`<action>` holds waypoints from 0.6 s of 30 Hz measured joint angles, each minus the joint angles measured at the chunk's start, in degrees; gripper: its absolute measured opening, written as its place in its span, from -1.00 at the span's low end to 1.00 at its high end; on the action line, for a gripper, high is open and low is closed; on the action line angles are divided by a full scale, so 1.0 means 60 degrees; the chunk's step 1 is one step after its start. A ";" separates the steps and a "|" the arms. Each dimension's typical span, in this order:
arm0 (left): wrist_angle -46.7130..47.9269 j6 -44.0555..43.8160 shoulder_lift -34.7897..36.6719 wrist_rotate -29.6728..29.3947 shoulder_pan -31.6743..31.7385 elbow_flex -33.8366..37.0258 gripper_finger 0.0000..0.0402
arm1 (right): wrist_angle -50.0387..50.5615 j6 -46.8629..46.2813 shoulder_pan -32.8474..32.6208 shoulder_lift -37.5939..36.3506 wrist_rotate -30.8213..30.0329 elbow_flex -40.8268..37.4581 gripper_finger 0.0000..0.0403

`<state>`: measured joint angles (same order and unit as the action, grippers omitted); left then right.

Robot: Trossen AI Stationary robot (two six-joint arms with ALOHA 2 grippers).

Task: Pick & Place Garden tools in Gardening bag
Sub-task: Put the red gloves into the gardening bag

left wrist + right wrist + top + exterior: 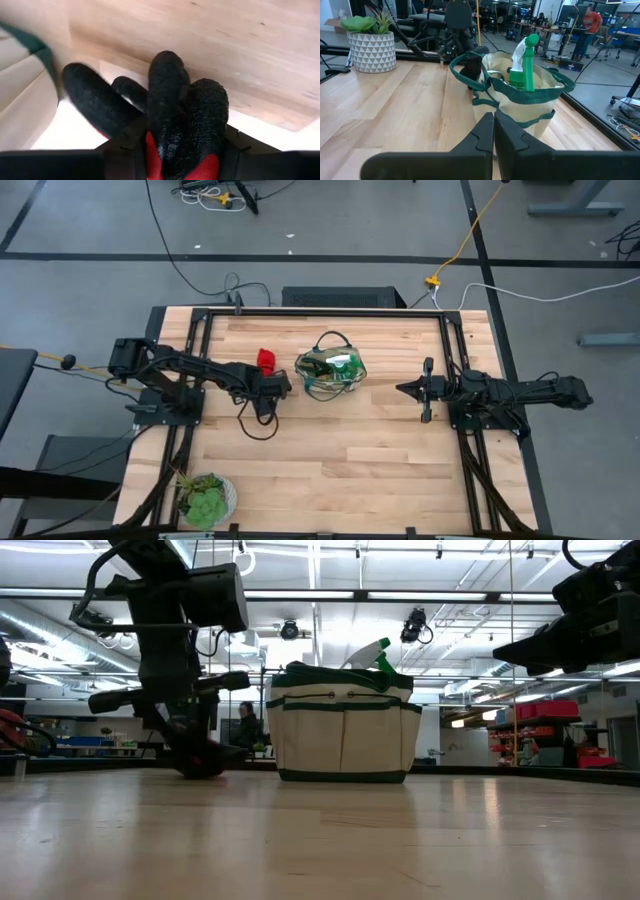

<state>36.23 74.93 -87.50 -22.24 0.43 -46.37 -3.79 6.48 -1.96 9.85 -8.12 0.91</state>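
Observation:
The tan gardening bag (pixel 330 370) with green trim stands mid-table; a green spray bottle (pixel 525 65) with a white nozzle sticks out of it. My left gripper (pixel 272 382) is just left of the bag, low over the table, closing on a red-and-black glove (pixel 175 110). The glove's red part (pixel 266 360) shows beside the gripper in the high view. My right gripper (pixel 415 388) hangs shut and empty above the table, right of the bag. The other tools outside the bag do not show. My left gripper is about to pinch the glove between its two fingers at the hand part, near the base of the glove's fingers (pixel 172 150). The black glove fingers (pixel 167 85) stick out past the gripper's tips. In the low view the gripper points down, and the dark lower end (pixel 200 762) is at the tabletop.
A green succulent in a pale patterned pot (pixel 205 498) stands at the table's near left corner. A dark cable loop (pixel 258 422) hangs below the left arm. Bare wood lies between the bag and the near edge. People show in the room beyond the table.

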 joint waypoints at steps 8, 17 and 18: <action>-0.0290 -0.0626 0.0004 -0.0001 0.0000 0.0000 -0.39 | 0.0000 0.0003 -0.0002 0.0000 0.0000 -0.0001 -0.92; -0.0461 -0.0636 0.0004 0.0718 0.0000 -0.0004 -0.68 | 0.0000 0.0000 0.0001 0.0000 0.0000 -0.0001 -0.92; -0.0456 -0.0652 0.0004 0.0719 0.0000 -0.0004 -0.71 | 0.0000 0.0003 0.0001 0.0000 0.0000 -0.0001 -0.92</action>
<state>33.50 71.02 -87.48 -17.92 0.43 -46.39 -3.79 6.50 -1.96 9.84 -8.12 0.91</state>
